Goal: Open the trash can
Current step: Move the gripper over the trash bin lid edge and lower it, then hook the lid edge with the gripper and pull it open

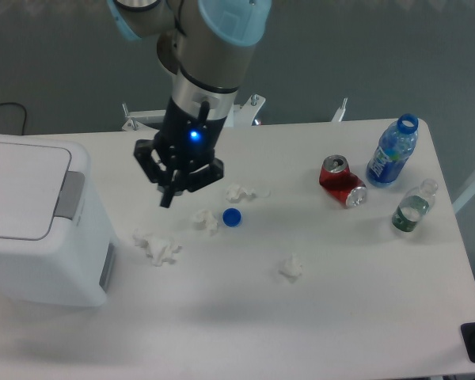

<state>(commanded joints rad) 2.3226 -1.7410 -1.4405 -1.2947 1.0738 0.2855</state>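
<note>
The trash can [36, 226] sits at the left edge of the table [340, 301]. It is big, white and boxy. Its lid is down. A grey strip runs along the right side of the lid, and a grey slot shows low on the side that faces the table.

The gripper [174, 190] hangs in the air above the table, to the right of the trash can and apart from it. A blue light glows on the arm just above it. The black fingers [165, 198] point down and look close together, with nothing between them, but from this angle I cannot tell for sure if they are closed.

Bits of crumpled white paper lie on the table. One paper ball [157, 246] is near the trash can. Another one [205, 219] is just beside a small blue bottle cap [232, 217]. A third [245, 191] lies a little further back, and a fourth [291, 267] lies closer to the front.

On the right side a squashed red soda can [341, 180] lies on the table. Next to it stands a blue bottle [393, 152] with a blue cap. A clear bottle [413, 207] lies near the right edge.
</note>
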